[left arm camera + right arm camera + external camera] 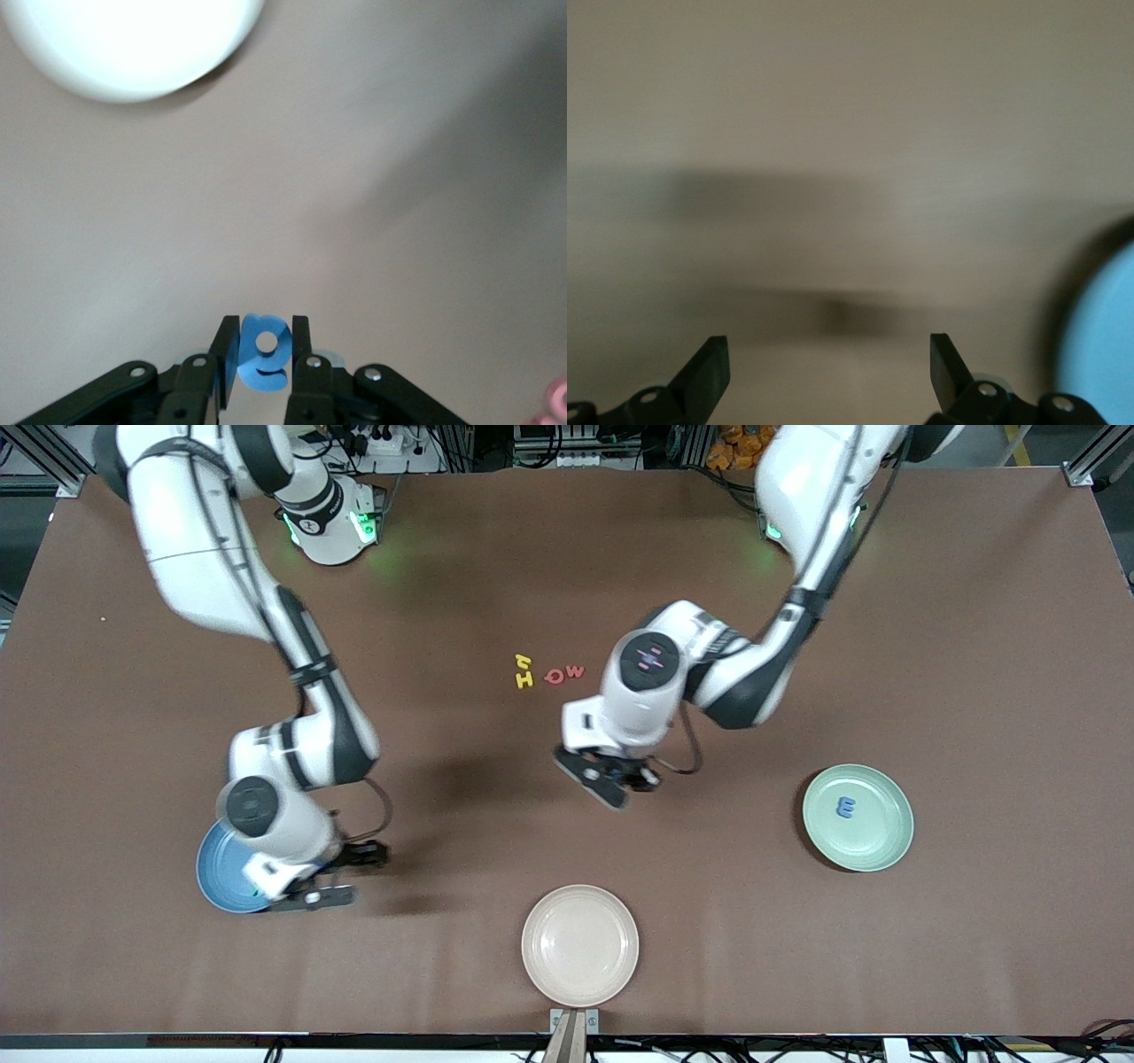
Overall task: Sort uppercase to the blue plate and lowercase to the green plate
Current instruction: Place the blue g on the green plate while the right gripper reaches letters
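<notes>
Left claw [611, 779] is clamped on a light blue lowercase letter [263, 352], pinched flat between both fingers and carried over bare desk [974, 646] mid-table.

The green plate [858, 817] lies at about 4 o'clock from the left claw in the front view, toward the left arm's end of the desk, and already holds one blue letter [846, 807]. The coming move looks like a carry in that direction; the left arm is plainly the nearer one to this plate.

Right claw [314, 881] is spread wide and holds nothing, over the edge of the blue plate [217, 868]; this arm is moving away.

Four letters remain grouped at desk centre: two yellow [524, 671], two red [564, 674], at roughly 11 o'clock from the left claw.

A cream plate [580, 945] sits nearest the front camera, unused.
</notes>
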`<state>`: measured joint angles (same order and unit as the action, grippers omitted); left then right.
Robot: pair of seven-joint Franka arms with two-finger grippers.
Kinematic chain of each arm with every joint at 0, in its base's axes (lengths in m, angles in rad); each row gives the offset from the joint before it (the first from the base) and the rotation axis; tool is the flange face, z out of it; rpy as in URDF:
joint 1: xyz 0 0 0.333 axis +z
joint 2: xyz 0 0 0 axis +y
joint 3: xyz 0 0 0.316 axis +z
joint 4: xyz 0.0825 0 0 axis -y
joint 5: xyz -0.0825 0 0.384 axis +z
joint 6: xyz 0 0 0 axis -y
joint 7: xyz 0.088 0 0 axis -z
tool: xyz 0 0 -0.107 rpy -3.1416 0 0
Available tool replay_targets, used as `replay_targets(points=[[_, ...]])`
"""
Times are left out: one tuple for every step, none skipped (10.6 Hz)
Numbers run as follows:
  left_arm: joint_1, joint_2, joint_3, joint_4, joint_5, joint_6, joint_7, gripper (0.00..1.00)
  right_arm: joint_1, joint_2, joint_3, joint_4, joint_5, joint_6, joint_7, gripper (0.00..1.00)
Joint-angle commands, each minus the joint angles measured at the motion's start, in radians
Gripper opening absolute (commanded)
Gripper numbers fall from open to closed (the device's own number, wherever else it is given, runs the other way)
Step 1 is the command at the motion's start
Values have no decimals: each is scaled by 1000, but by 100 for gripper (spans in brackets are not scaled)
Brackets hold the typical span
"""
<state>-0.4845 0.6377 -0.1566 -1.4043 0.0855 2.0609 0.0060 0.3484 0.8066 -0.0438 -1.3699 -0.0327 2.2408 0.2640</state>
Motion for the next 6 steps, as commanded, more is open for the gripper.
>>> replay_targets(points=[[114,-87,18,-42,-53,-195,-1,0,160,-6,-21,46,5,-62,253,100],[119,-88,79,-47,-50,-226,-1,0,235,-6,-19,48,5,-69,323,100],[119,-84,142,-64,-50,-231,0,0,309,-6,-21,48,5,-69,363,100],[122,-78,199,-73,-50,-231,26,0,386,-3,-22,48,4,-70,415,100],[129,-76,251,-82,-64,-231,101,0,453,2,-25,48,2,-70,504,100],[145,-67,299,-87,-79,-228,177,0,522,3,-39,45,4,-72,579,100]])
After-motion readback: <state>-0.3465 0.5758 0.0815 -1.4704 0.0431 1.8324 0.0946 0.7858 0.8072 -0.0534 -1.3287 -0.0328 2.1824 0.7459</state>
